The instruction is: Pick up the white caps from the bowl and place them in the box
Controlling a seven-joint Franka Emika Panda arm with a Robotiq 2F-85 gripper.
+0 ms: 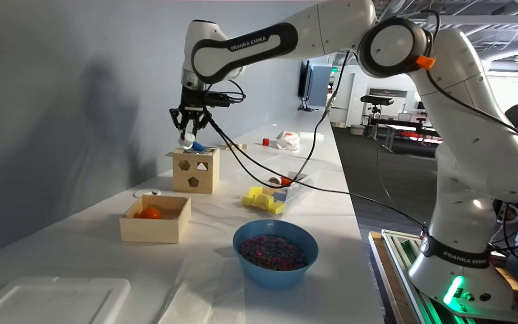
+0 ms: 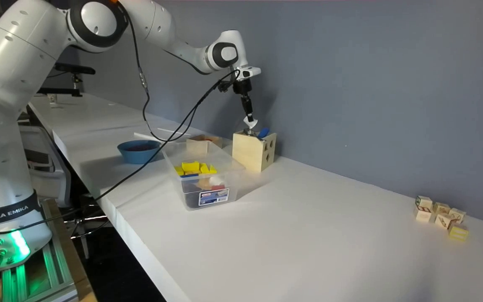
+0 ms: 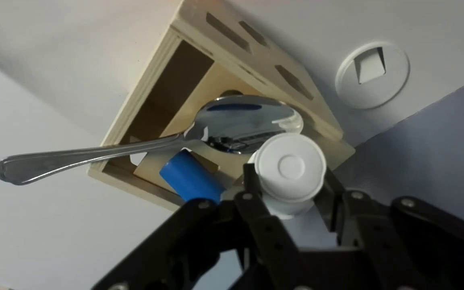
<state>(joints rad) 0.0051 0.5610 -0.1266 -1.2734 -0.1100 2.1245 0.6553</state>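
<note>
Wrist view, L to R: steel spoon (image 3: 216,125) lies across the wooden shape-sorter box (image 3: 262,62), w/ a blue cylinder (image 3: 193,177) tilted partly inside. Next my tool (image 3: 290,176), jaws clamped on the sides of a white cap (image 3: 290,165), which I hold just above the box, not yet in; maybe a 2nd stacked beneath, can't tell. Prob. light, stiff plastic, bit slick, hard to break. Best hold, I'd say: across the diam., just under the rim, modest squeeze.

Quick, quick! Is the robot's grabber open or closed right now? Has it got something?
Gripper: closed, holding a white cap.
</note>
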